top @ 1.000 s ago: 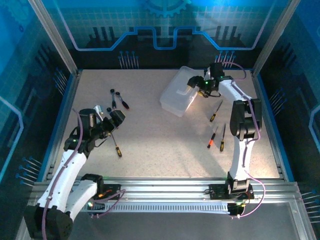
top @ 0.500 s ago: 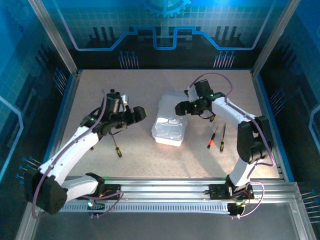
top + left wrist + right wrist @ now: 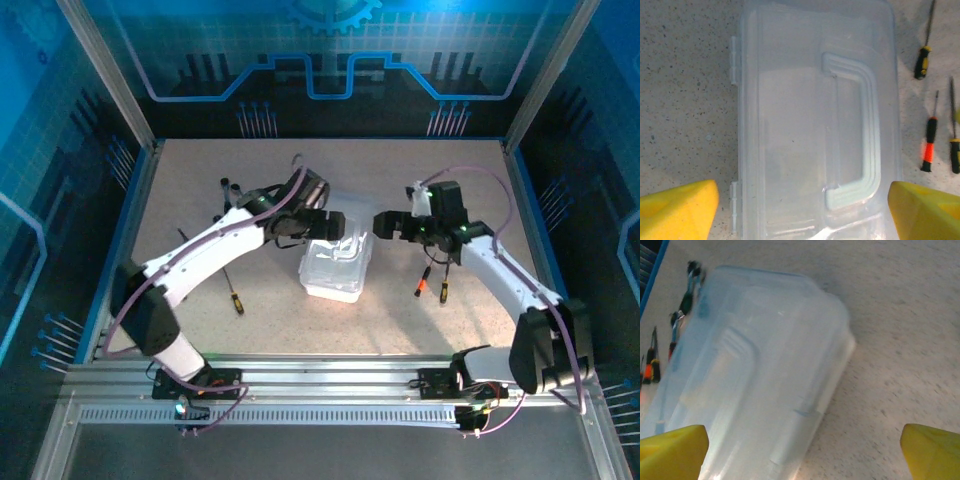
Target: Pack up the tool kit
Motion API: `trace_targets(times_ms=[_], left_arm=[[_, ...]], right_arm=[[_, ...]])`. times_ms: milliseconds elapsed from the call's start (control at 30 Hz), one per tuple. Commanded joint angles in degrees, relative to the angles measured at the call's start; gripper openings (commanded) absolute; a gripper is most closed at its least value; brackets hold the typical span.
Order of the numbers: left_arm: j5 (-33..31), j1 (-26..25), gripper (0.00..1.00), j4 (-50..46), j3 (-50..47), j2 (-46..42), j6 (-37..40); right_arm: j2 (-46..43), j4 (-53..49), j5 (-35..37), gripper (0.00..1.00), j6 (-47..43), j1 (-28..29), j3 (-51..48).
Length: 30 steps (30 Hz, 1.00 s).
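Tool case of translucent clear plastic, rectangular [image 3: 335,265], lies near the middle of a beige speckled table [image 3: 300,330]. Aluminium posts [image 3: 103,65] and dark walls with glowing blue line patterns [image 3: 330,60] close the table on three sides.

The lid of the case is down, and a flat moulded handle [image 3: 855,125] lies on top of it. Small hinge tabs [image 3: 733,60] sit along one long edge. Loose on the table, a black and red-orange screwdriver [image 3: 424,279] and a black and yellow screwdriver [image 3: 443,286] lie to the right of the case. A yellow-handled screwdriver [image 3: 233,296] lies to its left.

The left gripper [image 3: 322,224] hovers over the far left part of the case, with its yellow fingers [image 3: 677,212] spread wide and pinching nothing. The right gripper [image 3: 384,225] is just beside the far right corner of the case, also spread wide and empty.
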Motion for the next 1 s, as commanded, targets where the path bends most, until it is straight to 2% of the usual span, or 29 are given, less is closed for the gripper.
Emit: trace_targets(times_ms=[0,67,300,567,700,800,967], left_arm=[[-2.4,-0.6,0.97,-8.6,7.1,5.9,3.7],[-2.8,-0.6,0.99,-10.4,10.2,9.0,5.2],[-2.7,-0.6,0.98,-13.3,14.3,15.4,6.8],[-2.0,-0.4,0.85,-10.8,10.7,16.8,6.5],[0.2,0.2,0.73,-9.3,8.3,16.2,6.4],[0.9,0.6,0.71,-8.0,6.0,15.1,6.1],[2.6,1.5,0.66,-5.1,1.1,12.6,5.4]], right_arm=[[-2.7,7.6,-4.0,1.0,8.7,-3.2,-7.7],[-5.2,11.2,-8.5,0.99,8.7,-3.9,-11.9],[-10.1,15.3,-13.0,0.9,9.8,-5.7,-19.4],[-8.5,20.1,-18.6,0.82,12.9,-6.3,-21.3],[-7.6,23.2,-19.7,0.82,15.7,-6.1,-22.2],[-6.1,28.0,-19.9,0.84,18.5,-6.2,-23.4],[1.3,46.7,-25.8,0.86,26.9,-6.0,-26.7]])
